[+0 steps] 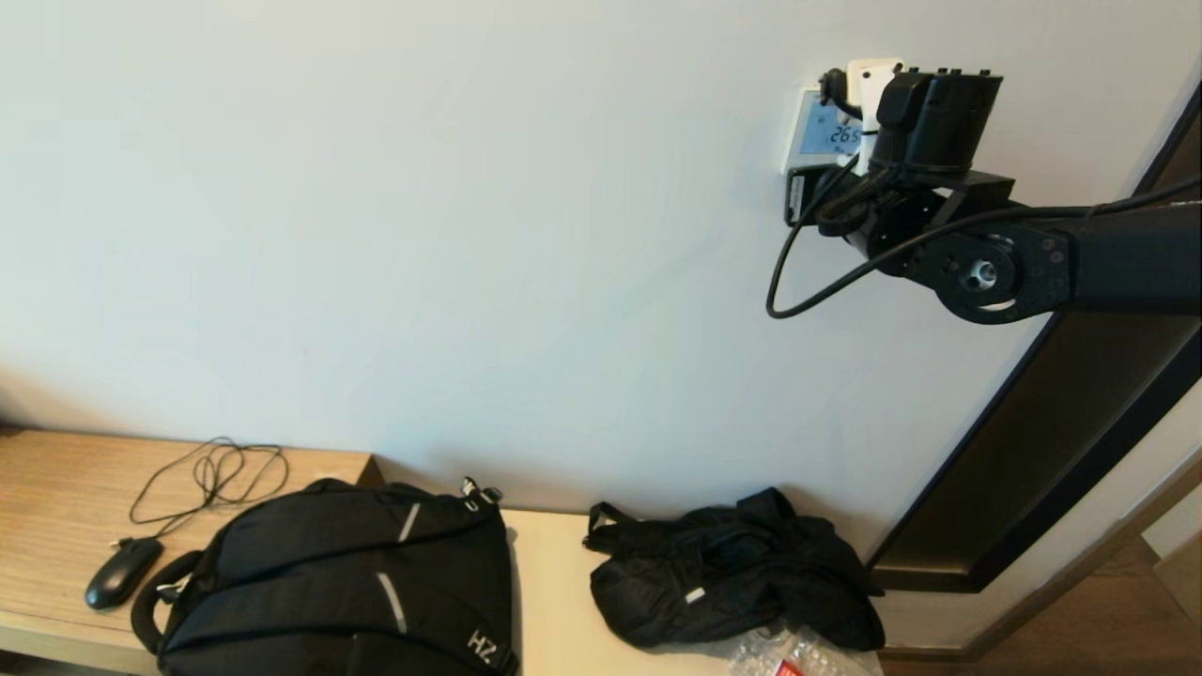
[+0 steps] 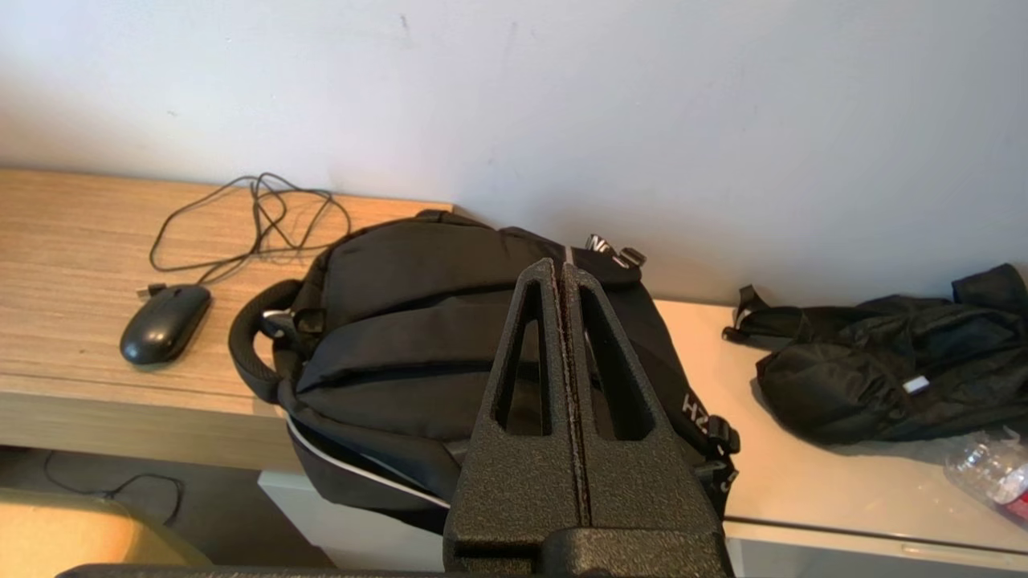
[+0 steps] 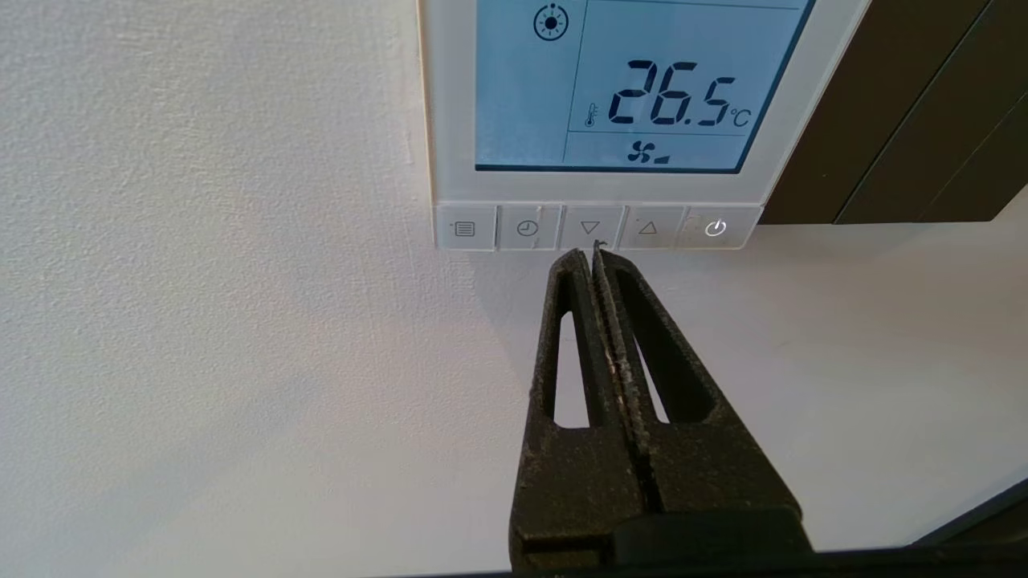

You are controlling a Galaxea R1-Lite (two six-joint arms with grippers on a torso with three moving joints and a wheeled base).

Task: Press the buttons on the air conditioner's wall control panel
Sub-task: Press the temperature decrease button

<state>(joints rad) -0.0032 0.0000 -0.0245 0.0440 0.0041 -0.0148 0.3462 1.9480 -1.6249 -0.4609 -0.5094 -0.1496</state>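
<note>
So across the bottom of the head view there's a wooden desk [image 1: 56, 488] at lower left with a black mouse [image 1: 122, 571] and its tangled cable, then a black backpack [image 1: 347, 582] lower centre, a crumpled black jacket [image 1: 742, 573] to its right on a paler section, and a bit of clear plastic bottle [image 1: 798, 654] at the bottom edge. Plain white wall [image 1: 423, 235] fills most of the frame, and a dark door frame [image 1: 1033, 451] runs diagonally down the right side.

The left end effector [image 2: 560, 269] hangs above the backpack, fingers pressed together.

The control panel [image 3: 450, 120] is at upper right of the head view: white square, pale blue screen reading 26.5 °C with a fan icon. The buttons [image 3: 594, 228] sit in a row of five along its bottom strip. The right end effector [image 3: 593, 253] is closed, tips right at the lower edge of the down-arrow button; can't tell if it's actually touching. Bare wall lies left of and below the panel, and the dark frame is close on its right.
</note>
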